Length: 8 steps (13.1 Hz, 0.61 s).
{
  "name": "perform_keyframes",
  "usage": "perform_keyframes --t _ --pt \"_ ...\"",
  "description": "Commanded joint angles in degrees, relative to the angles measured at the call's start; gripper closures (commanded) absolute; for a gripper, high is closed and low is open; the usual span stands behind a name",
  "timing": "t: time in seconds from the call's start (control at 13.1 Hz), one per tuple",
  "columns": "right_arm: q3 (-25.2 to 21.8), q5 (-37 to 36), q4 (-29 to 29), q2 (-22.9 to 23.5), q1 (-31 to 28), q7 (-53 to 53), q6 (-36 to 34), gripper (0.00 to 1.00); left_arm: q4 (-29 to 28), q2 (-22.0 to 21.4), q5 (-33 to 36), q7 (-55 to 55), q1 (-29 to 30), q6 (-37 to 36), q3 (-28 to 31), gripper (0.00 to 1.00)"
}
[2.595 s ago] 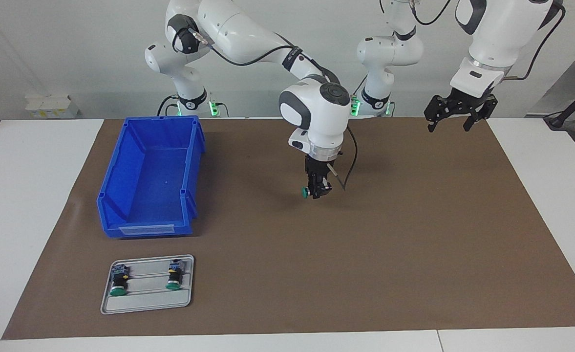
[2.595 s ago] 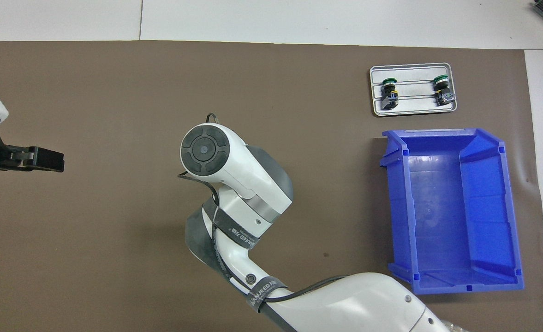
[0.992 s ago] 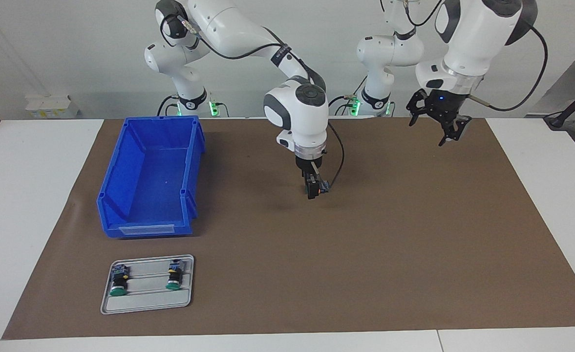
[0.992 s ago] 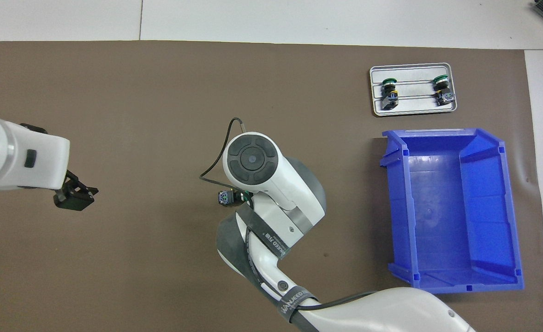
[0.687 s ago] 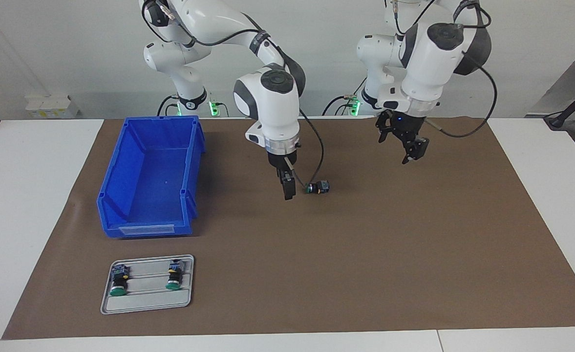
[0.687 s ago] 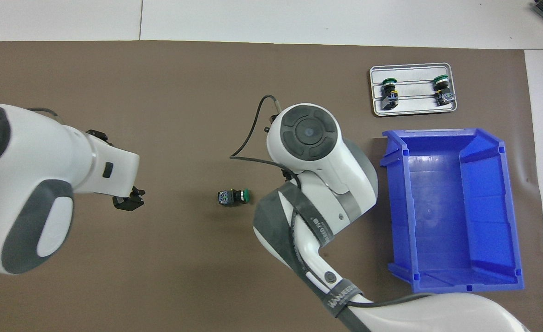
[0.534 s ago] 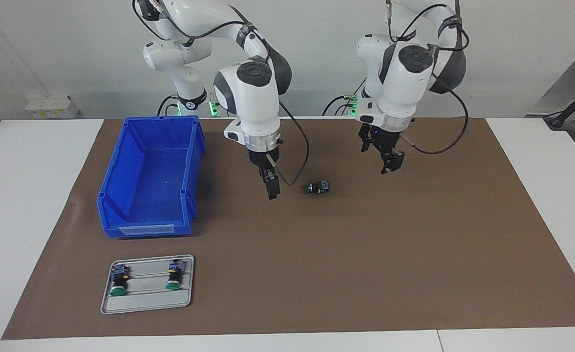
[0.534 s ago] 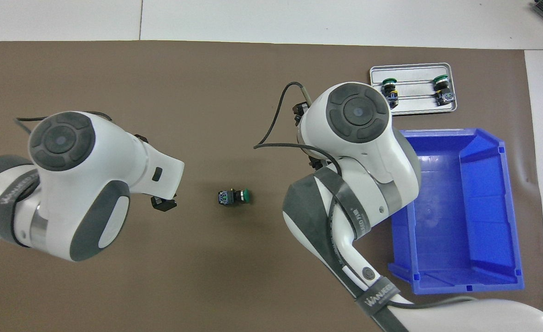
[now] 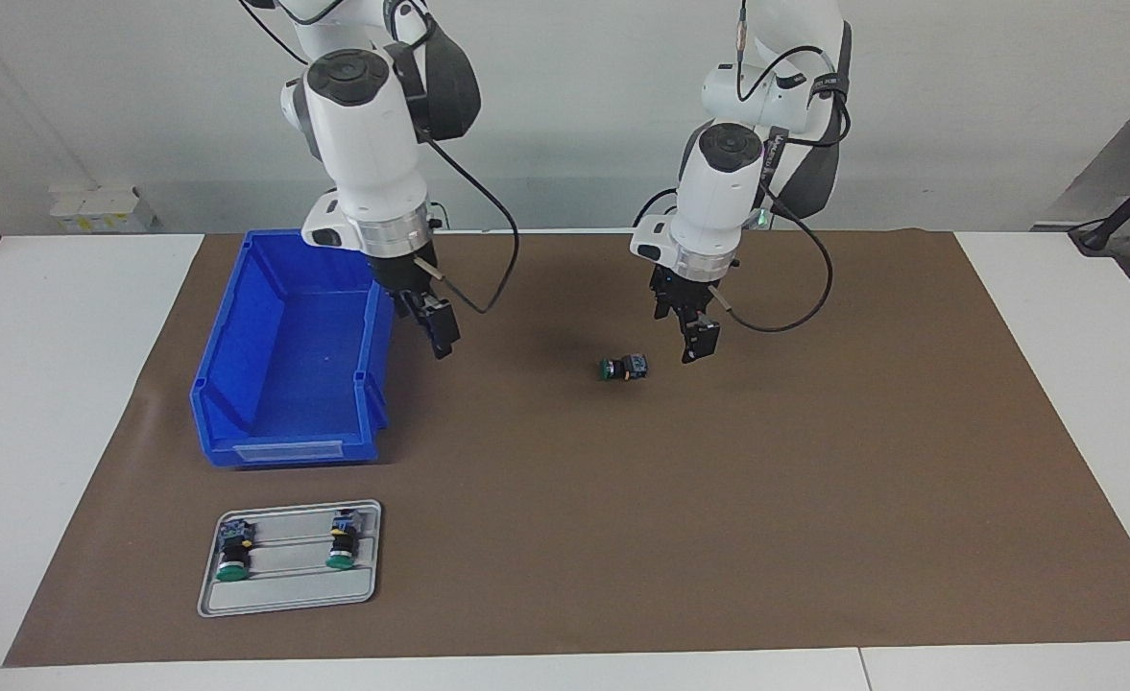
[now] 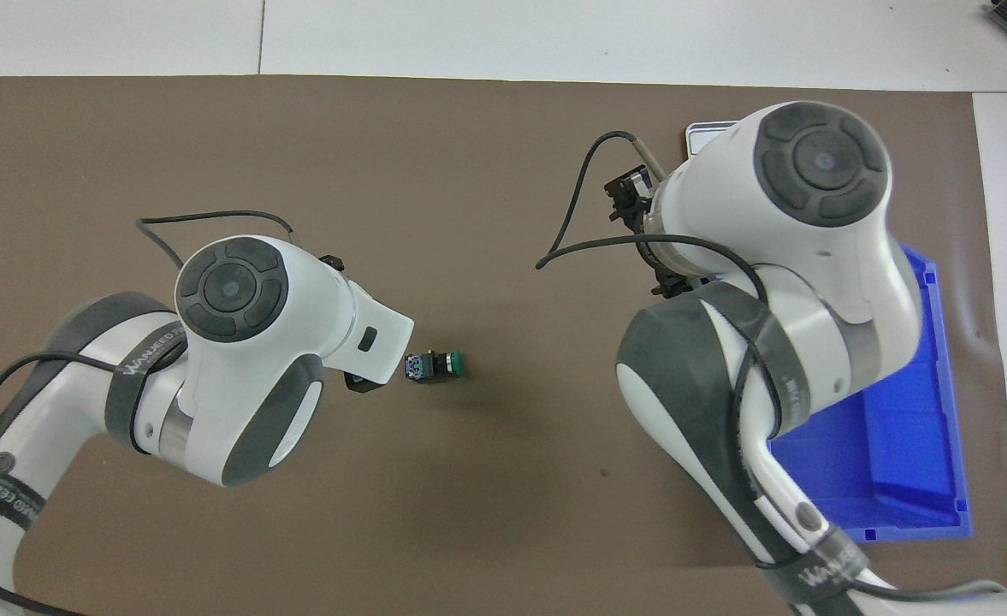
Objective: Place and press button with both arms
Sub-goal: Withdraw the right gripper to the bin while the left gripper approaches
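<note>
The button lies on its side on the brown mat, green cap toward the right arm's end and terminal block toward the left arm's end. In the overhead view the button shows just past my left wrist. My left gripper is still well above the mat, coming down toward the terminal-block end, open and empty. Only its tip shows from above. My right gripper is raised over the mat beside the blue bin, well clear of the button, open with nothing in it.
An empty blue bin stands toward the right arm's end. Farther from the robots, a grey tray holds two more green-capped buttons. From above, my right arm covers most of the tray.
My right gripper let go of the button on the mat, then rose and swung away toward the bin. My left arm came across and down toward the button's terminal-block end.
</note>
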Motion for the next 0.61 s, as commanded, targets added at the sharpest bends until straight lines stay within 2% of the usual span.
perform_keyframes --t 0.0,0.31,0.53 --pt "0.56 1.99 -2.26 -3.61 -4.58 -14.48 -2.19 0.0 -0.84 4.87 -0.33 1.09 -4.2 6.06 0.8 0.0" --pt "0.56 1.99 -1.91 -5.2 -10.56 -31.9 -4.66 0.0 -1.28 7.87 -0.33 2.4 -7.98 9.84 0.8 0.0" --pt "0.12 1.99 -1.38 -5.81 -11.54 -39.91 -6.41 0.0 -2.94 10.07 -0.33 1.79 -9.14 13.88 0.8 0.0"
